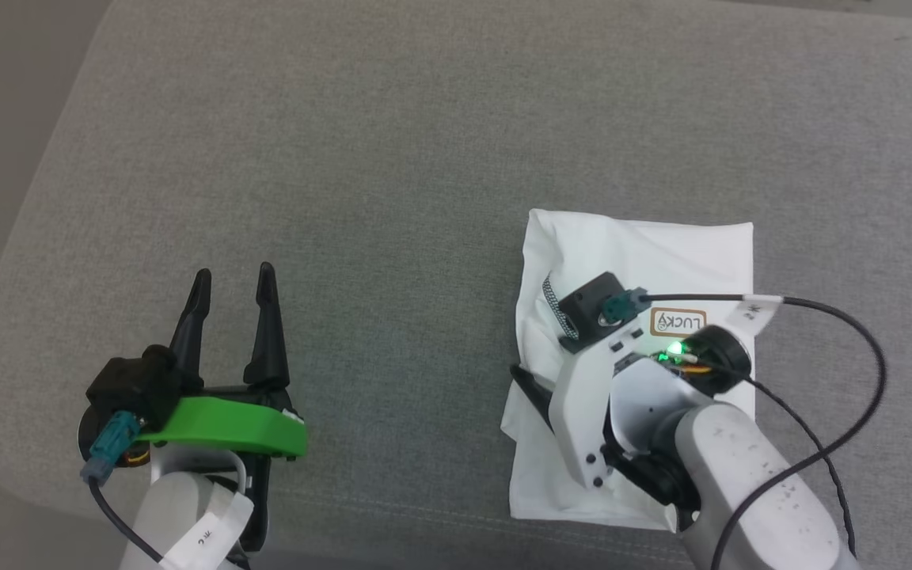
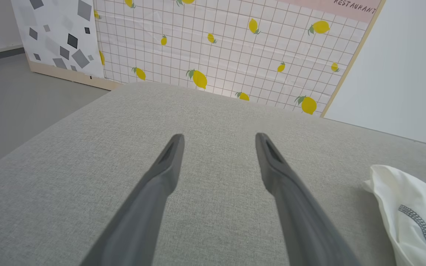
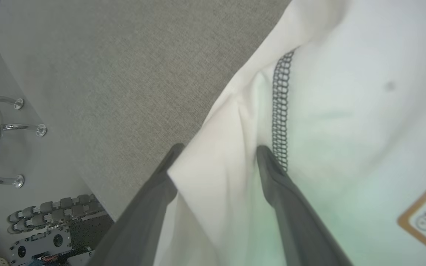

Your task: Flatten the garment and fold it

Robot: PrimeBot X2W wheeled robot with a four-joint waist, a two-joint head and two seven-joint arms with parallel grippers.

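Right forearm (image 1: 741, 467) sits lower right in the head view, reaching down onto the garment (image 1: 662, 253). Right gripper (image 3: 218, 147) fingers are spread wide, not clamped. A fold of white fabric lies between them: one finger is at the fabric's outer edge, partly covered by it, the other on top just beside the zigzag stitching (image 3: 280, 111). Garment is a rough folded rectangle on the grey cushion (image 1: 385, 158), right side, near the front edge — brown-bordered label (image 1: 678, 321) faces up. Left gripper (image 1: 233, 277) is wide open, holding nothing — over bare cushion, well apart from the garment. Lemon-print panel (image 2: 235, 55) stands behind the cushion.
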